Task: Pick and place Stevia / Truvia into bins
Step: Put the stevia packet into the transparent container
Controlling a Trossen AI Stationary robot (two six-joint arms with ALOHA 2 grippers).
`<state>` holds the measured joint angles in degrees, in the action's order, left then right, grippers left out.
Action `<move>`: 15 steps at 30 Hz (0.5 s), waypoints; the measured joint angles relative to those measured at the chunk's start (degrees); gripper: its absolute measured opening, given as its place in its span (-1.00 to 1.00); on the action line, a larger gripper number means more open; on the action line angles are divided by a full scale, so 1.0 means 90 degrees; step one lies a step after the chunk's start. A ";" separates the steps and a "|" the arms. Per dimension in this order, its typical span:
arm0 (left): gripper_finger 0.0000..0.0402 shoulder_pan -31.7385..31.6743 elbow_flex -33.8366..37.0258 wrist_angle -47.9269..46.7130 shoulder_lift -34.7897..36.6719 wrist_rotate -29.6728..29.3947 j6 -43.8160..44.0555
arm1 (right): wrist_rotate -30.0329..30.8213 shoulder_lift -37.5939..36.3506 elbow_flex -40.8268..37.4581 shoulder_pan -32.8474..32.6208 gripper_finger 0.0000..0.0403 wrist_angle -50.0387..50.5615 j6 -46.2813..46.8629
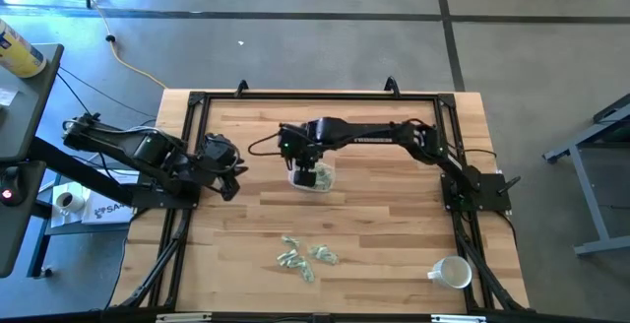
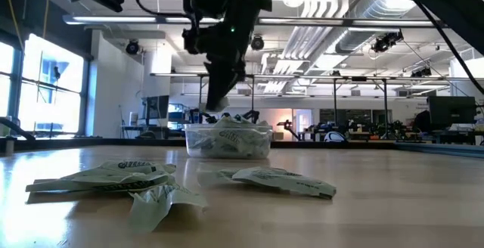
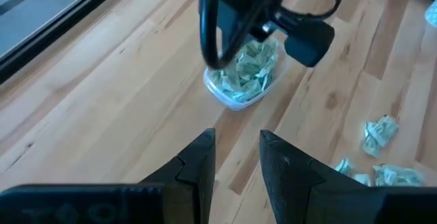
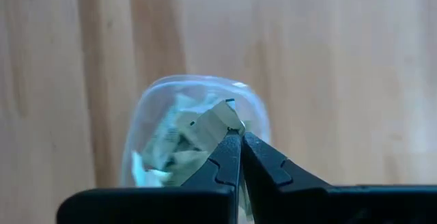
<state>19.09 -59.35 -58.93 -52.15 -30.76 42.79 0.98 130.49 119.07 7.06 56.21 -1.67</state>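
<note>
Right gripper (image 4: 235, 134), fingers fully closed, pinches 1 sachet (image 4: 217, 120) directly above the clear bowl (image 4: 147, 115).

Table (image 1: 374, 225) smooth pale wood; bowl (image 2: 227, 144) clear plastic; sachets (image 2: 113, 178) crinkled paper.

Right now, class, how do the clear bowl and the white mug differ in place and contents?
The clear bowl sits mid-table under the right gripper; the white mug stands off at the near right corner. The bowl holds many sachets; the mug shows none inside. The mug has a handle; the bowl has none. Both rest on the wooden table.
</note>
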 joint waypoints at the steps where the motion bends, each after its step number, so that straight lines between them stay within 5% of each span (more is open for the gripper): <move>1: -0.27 0.0000 0.0000 -0.0032 0.0014 0.0000 0.0030 | -0.0091 0.0066 0.0000 -0.0017 -0.96 -0.0009 -0.0004; 9: -0.27 0.0005 0.0000 0.0022 0.0016 0.0002 0.0456 | 0.0207 0.0736 -0.0003 -0.0294 -0.97 -0.0055 -0.0435; 15: -0.27 0.0005 0.0000 0.0054 0.0014 0.0012 0.0732 | 0.0391 0.0511 0.0000 -0.0276 -0.83 -0.0051 -0.0321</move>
<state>19.14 -59.35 -58.45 -52.03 -30.65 49.38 4.50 135.09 119.07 4.57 55.74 -4.56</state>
